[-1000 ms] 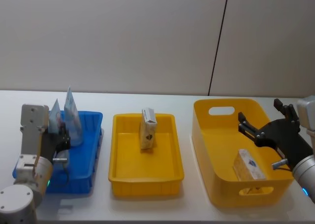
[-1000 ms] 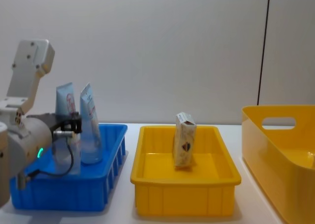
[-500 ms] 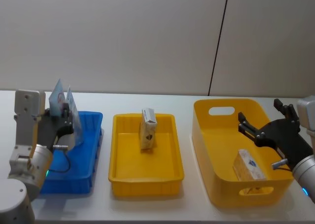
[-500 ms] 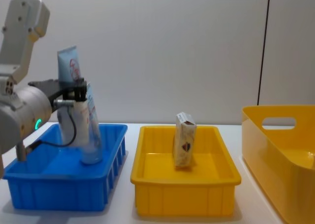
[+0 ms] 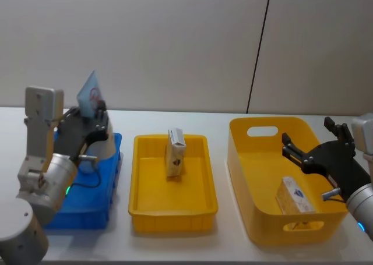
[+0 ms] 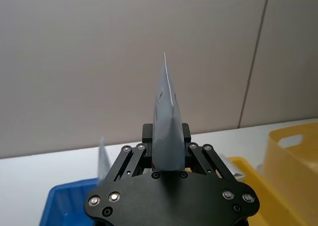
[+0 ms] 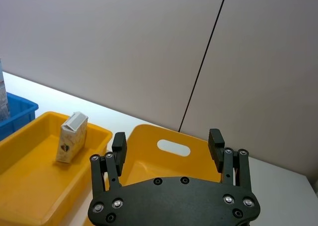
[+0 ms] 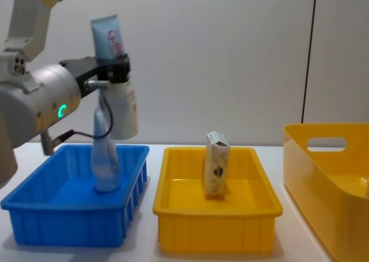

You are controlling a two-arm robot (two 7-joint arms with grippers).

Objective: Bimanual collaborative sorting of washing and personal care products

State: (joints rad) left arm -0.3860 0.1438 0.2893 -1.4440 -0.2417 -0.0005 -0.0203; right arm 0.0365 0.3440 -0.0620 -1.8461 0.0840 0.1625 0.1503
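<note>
My left gripper (image 8: 113,73) is shut on a pale blue-white squeeze tube (image 8: 120,103) with a red round logo, holding it upright in the air above the blue bin (image 8: 69,219). In the left wrist view the tube (image 6: 166,129) stands clamped between the fingers. A second tube (image 8: 104,158) stands in the blue bin. One beige pack (image 5: 175,152) stands upright in the shallow yellow tray (image 5: 140,204). Another pack (image 5: 295,196) lies in the deep yellow bin (image 5: 242,177). My right gripper (image 5: 317,151) hangs open over that bin's right side, holding nothing.
The three containers stand in a row on the white table: blue bin left, shallow tray middle, deep bin (image 8: 305,175) with a handle slot right. A plain wall rises close behind. Narrow strips of bare table lie between the containers.
My left gripper has lifted the tube up out of the blue bin and carried it a little to the right. The right arm has stayed still.
</note>
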